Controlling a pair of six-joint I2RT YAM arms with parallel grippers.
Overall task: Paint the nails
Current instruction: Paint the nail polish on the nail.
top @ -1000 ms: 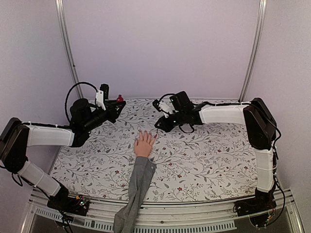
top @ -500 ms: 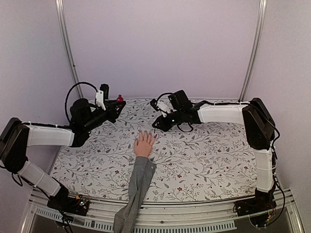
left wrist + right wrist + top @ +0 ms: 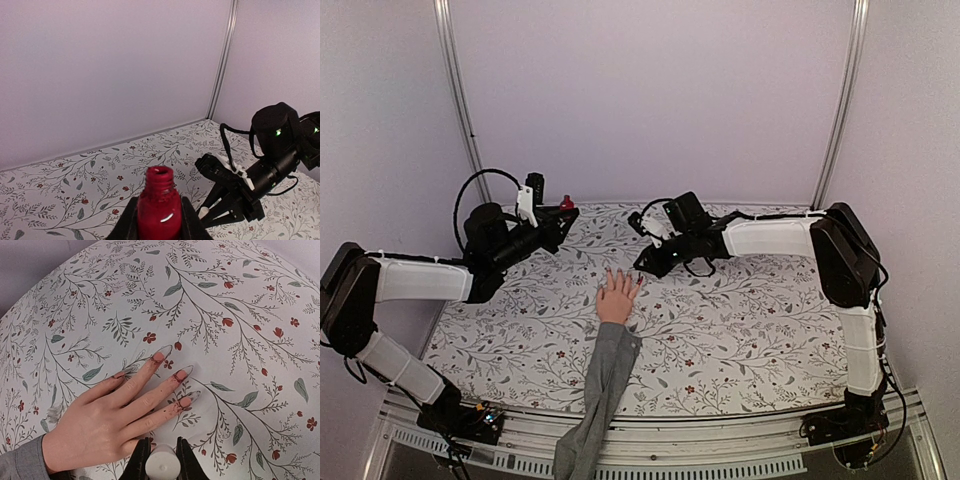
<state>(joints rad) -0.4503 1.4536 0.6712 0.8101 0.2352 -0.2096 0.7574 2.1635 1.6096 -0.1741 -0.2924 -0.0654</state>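
Two arms reach across the bench (image 3: 770,320) from its near corners. The left arm stretches to the far left corner. There the left hand (image 3: 558,216) is closed on a small red bottle (image 3: 159,212), a finger pressed to each side, and the bottle is upright.

The right arm folds in from the right edge toward the middle. The right hand (image 3: 161,457) is tipped downward with its fingers clamped on a white cap (image 3: 162,467), just beside the mannequin hand (image 3: 107,422).

That mannequin hand lies palm down near the middle of the bench, fingers spread toward the far edge. Its grey sleeve (image 3: 602,385) trails over the near edge.

The bottle's neck is open and the glass shows red throughout.

The nails (image 3: 159,356) are long and pale-tipped, smeared reddish near their bases, and rest on the flowered cloth.
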